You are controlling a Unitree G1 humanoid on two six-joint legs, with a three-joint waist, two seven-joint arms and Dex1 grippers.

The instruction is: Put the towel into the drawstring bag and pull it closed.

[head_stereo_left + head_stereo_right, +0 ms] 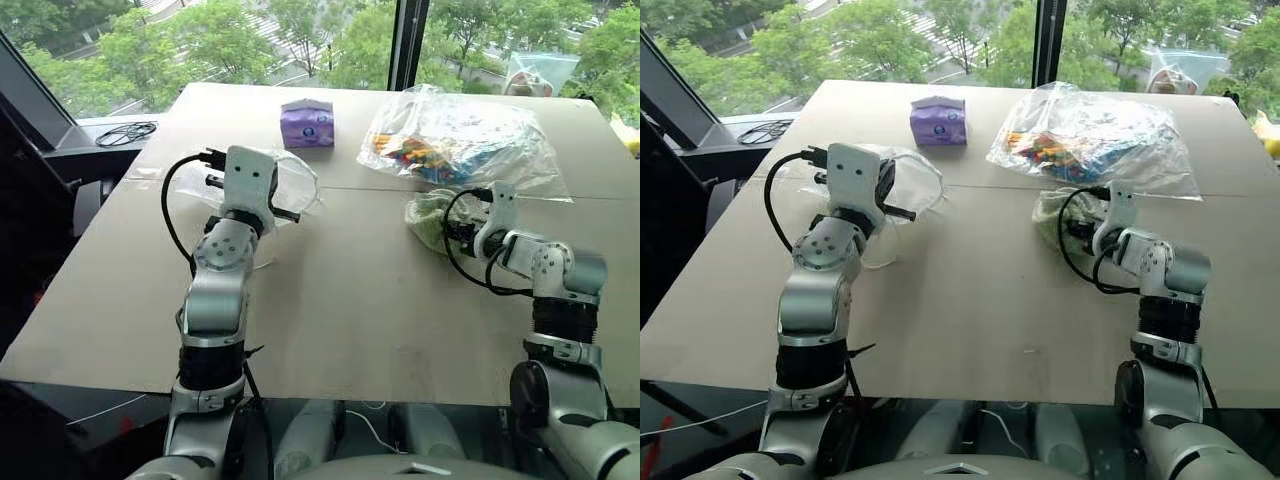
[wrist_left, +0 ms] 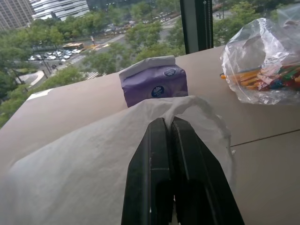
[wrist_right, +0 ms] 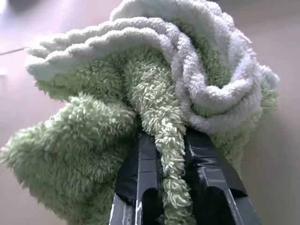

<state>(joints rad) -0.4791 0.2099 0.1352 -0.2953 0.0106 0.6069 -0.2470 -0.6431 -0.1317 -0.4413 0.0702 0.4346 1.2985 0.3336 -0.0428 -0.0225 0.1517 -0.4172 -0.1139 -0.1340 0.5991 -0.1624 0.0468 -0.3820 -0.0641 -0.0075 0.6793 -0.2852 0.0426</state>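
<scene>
1. Our right gripper (image 3: 174,154) is clamped on a fold of the towel (image 3: 154,93); only a thin ridge of pile sits between the fingers, w/ the rest bunched ahead of them. The towel is at the table's (image 1: 350,310) right side, just in front of the clear plastic bag (image 1: 460,135) of colourful pieces.
2. Our left gripper (image 2: 169,136) has its fingers pressed together on the drawstring bag (image 2: 93,159), the thin white fabric draping around them, at the table's left side.
3. Risk: the pinch on the towel holds only a thin fold, so a quick swing could let it slip out.
4. Risk: the bag's mouth doesn't look spread, so we judge the towel may catch on the rim or push the pouch flat.
5. Risk: the purple tissue pack (image 1: 308,124) sits just beyond the bag, so a wide sweep could knock it.
</scene>
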